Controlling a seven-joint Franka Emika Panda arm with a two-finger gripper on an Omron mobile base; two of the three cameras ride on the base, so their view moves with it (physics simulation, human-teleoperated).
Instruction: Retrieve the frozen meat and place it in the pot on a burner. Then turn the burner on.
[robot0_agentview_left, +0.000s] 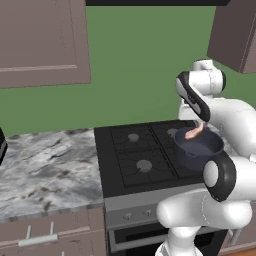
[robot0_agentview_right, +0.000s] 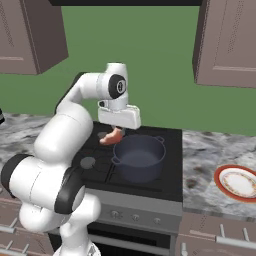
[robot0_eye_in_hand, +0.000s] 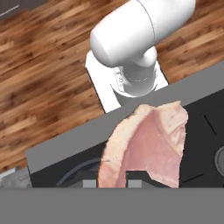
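Green wall and brown cabinets back a marbled counter (robot0_agentview_left: 45, 170), with the black stove (robot0_agentview_left: 125, 160) set into it. Toward the stove's right side sits the pot (robot0_agentview_right: 139, 157) on a burner. Further right, a red-rimmed plate (robot0_agentview_right: 237, 181) rests on the counter. Just above the pot's left rim, the gripper (robot0_agentview_right: 116, 131) is clamped on the frozen meat (robot0_agentview_right: 111, 136).

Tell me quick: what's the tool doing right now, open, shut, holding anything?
Tool: shut on the frozen meat, held in the air at the near-left rim of the pot on the stove.
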